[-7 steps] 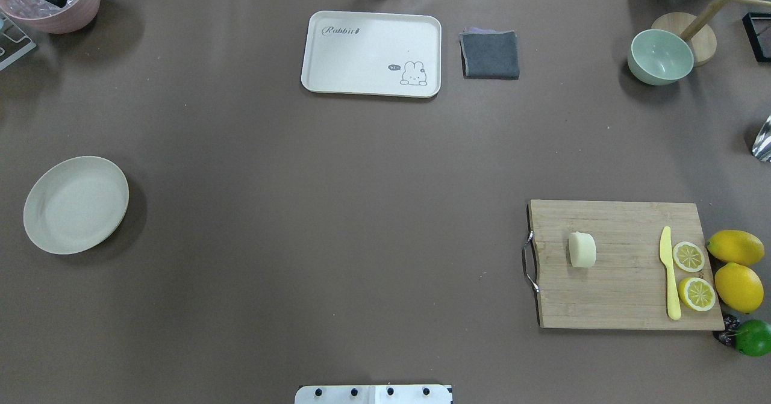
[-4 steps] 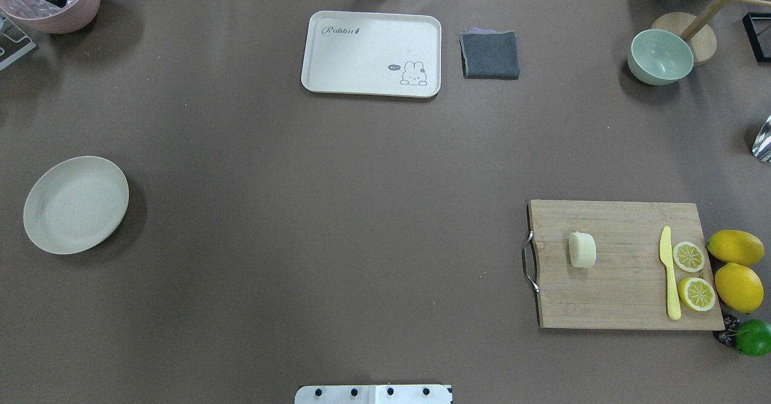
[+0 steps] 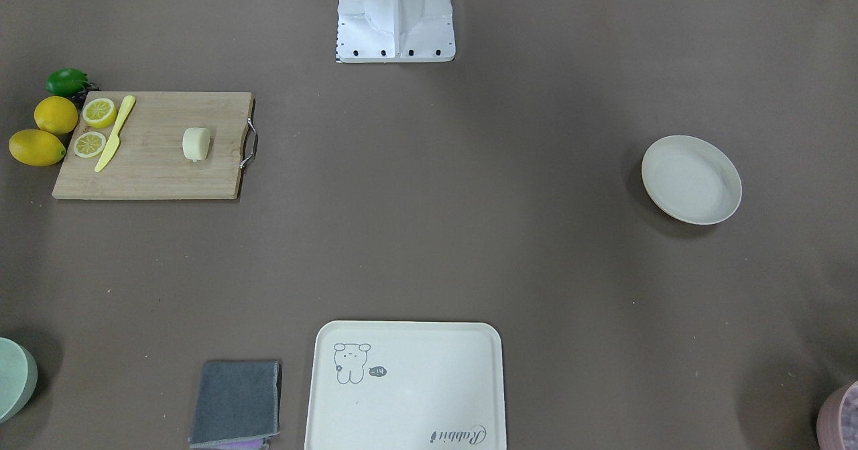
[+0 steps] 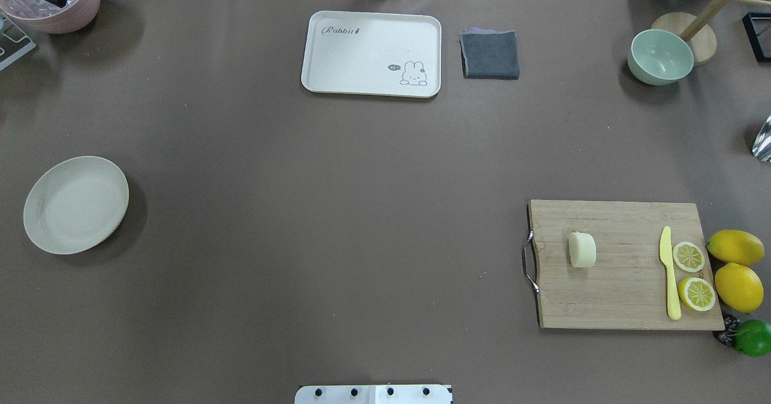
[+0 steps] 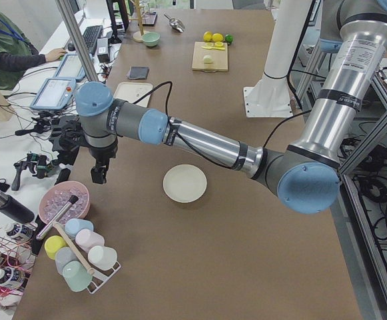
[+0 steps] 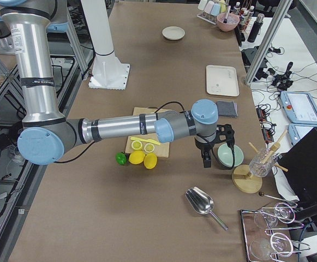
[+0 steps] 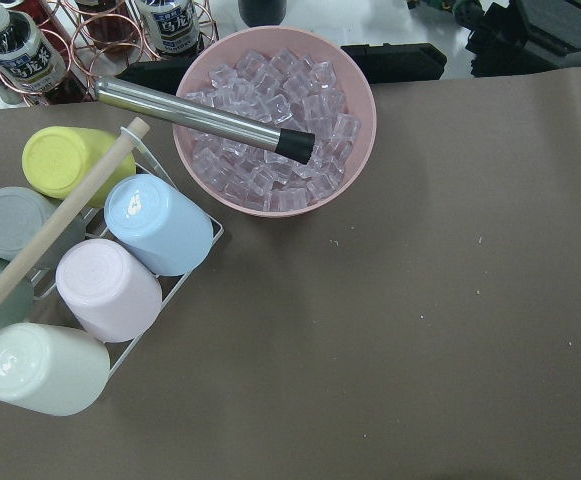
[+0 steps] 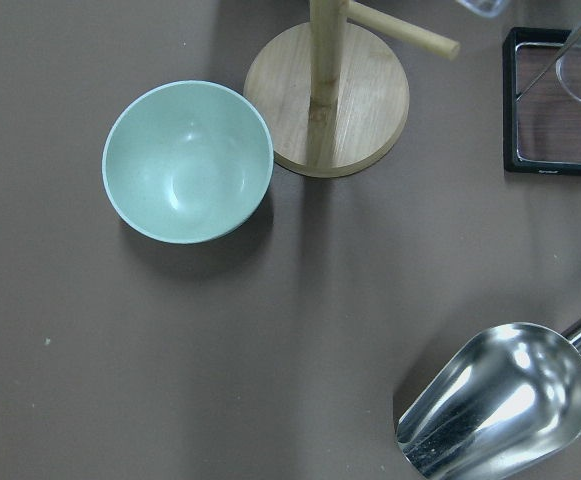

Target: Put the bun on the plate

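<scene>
The bun [image 4: 582, 250] [image 3: 196, 143] is a pale cream lump lying on the wooden cutting board [image 4: 608, 283], far right of the overhead view. The round off-white plate [image 4: 75, 204] [image 3: 691, 179] [image 5: 184, 183] sits bare at the table's far left. My left gripper [image 5: 98, 175] shows only in the exterior left view, hanging beyond the plate near the pink ice bowl [image 7: 274, 130]; it is open. Only the exterior right view shows my right gripper [image 6: 205, 160], over the green bowl [image 8: 188, 160], far from the bun; it is open too.
On the board lie a yellow knife [image 4: 668, 271] and two lemon halves [image 4: 688, 256]; whole lemons [image 4: 738, 286] and a lime [image 4: 753, 337] lie beside it. A cream tray [image 4: 371, 53] and grey cloth [image 4: 490, 55] sit at the far edge. A metal scoop [image 8: 500, 398] and a cup rack [image 7: 60, 290] flank the ends.
</scene>
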Controlling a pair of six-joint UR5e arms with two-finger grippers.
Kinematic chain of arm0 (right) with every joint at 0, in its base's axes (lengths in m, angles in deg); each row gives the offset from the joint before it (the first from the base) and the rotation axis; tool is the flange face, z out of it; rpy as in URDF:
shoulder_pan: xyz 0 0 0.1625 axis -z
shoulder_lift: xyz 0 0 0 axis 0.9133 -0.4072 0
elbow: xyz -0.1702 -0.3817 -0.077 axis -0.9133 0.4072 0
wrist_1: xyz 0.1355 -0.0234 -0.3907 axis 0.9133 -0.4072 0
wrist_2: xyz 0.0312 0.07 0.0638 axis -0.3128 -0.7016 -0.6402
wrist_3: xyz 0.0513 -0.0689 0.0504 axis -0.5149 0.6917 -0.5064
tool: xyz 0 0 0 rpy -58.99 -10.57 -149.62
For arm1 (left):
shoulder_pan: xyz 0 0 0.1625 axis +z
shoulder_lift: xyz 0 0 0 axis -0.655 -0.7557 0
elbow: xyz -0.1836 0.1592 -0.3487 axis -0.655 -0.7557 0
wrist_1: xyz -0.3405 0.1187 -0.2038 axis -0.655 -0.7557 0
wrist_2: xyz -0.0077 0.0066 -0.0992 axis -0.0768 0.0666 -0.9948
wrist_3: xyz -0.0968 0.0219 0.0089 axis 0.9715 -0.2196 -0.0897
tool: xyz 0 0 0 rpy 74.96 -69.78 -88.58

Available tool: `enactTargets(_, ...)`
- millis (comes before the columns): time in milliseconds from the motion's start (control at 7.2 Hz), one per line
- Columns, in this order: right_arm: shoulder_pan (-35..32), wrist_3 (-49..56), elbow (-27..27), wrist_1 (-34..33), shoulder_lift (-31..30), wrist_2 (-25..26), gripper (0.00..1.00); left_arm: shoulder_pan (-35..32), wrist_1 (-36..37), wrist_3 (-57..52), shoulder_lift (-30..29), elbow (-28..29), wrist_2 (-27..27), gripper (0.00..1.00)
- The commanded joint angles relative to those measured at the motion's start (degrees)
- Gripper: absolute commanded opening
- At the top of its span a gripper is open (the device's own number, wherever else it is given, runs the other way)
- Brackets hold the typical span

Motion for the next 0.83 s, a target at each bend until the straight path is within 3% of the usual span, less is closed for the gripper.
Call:
enactTargets(0,0.0,0.0,-0.1,0.0,0.0,0.0,1.0,0.0,-2.6,0.1,0.6,-0.3,-0.2,0.98)
enactTargets(278,0.0,0.0,-0.4,0.0,-0.5,-0.2,1.0,0.1,-2.9,0.1,0.4,0.2,0.2,0.98)
enactTargets(694,0.0,0.0,-0.4,-0.1,-0.6,-0.3,1.0,0.9,-9.4,-0.9,1.4,1.9,0.0,0.98)
